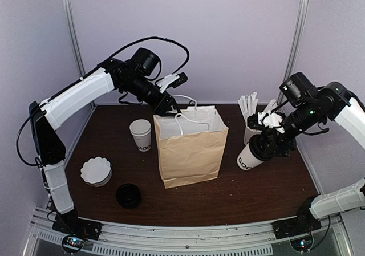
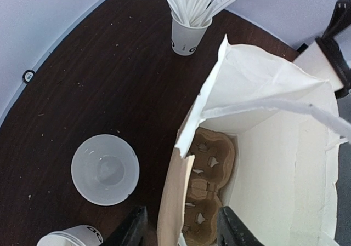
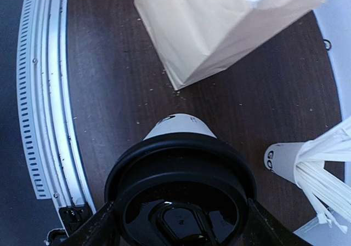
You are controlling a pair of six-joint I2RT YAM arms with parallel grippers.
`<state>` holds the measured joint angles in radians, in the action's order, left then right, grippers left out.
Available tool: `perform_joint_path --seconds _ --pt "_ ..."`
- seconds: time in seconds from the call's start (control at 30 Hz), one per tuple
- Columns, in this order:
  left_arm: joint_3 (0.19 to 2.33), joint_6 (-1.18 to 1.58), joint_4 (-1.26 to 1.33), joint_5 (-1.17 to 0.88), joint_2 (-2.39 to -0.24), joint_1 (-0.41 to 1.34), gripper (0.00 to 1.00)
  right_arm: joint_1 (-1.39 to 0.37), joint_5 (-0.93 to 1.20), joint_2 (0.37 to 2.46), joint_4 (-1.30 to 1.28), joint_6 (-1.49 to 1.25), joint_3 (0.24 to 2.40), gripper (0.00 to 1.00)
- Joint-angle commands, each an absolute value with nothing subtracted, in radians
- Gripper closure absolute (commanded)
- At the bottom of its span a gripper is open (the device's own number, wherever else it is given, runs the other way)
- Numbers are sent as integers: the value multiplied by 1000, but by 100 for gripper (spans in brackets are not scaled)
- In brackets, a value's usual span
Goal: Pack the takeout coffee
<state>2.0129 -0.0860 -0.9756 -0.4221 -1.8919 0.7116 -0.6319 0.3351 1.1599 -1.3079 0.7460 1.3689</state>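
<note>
One coffee (image 1: 249, 156), black-lidded and tilted, is right of the bag (image 1: 191, 150) and outside it, just in front of the stick cup (image 1: 250, 131). It is clamped near the lid between the right gripper's (image 3: 181, 227) fingers. Whether its base touches the table (image 1: 256, 193) cannot be told.
One bag, upright, mouth open, card carrier (image 2: 207, 169) on its floor.
Left gripper (image 2: 181, 219) at the bag's left rim, fingers spread, one either side of the wall, gaps showing.
One stack of lidless cups (image 1: 140, 135), left of the bag.
</note>
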Motion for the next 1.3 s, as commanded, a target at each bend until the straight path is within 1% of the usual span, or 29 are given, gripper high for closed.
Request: perform_joint_path --seconds 0.0,0.1,0.2,0.23,0.3,0.33,0.5,0.67,0.83,1.07,1.27 --pt "2060 -114 -1027 -408 -1916 712 58 -532 362 1181 -1317 774 1500 28" --pt "2061 -115 -1029 -408 -1923 712 72 -523 346 1213 -1291 752 1594 28" --pt "2065 -113 -1030 -422 -1920 713 90 -522 386 1250 -1267 716 1677 30" --pt "2064 -113 -1029 -430 -1916 715 94 -524 404 1263 -1259 703 1707 30" --pt "2061 -119 -1029 -438 -1907 725 96 -527 431 1289 -1236 667 1765 31" --pt "2059 -122 -1030 -435 -1905 732 99 -531 443 1305 -1226 655 1795 32" --pt "2059 -129 -1035 -395 -1891 773 100 -581 434 1351 -1192 634 1896 32" --pt "2057 -111 -1039 -376 -1887 793 100 -669 426 1369 -1203 635 1938 31" --pt "2061 -92 -1039 -354 -1880 809 100 -798 312 1385 -1203 648 1917 31" --pt "2059 -68 -1039 -334 -1841 834 100 -873 207 1430 -1190 654 1896 32" --pt "2064 -49 -1037 -275 -1820 889 100 -947 122 1486 -1190 668 1893 32"
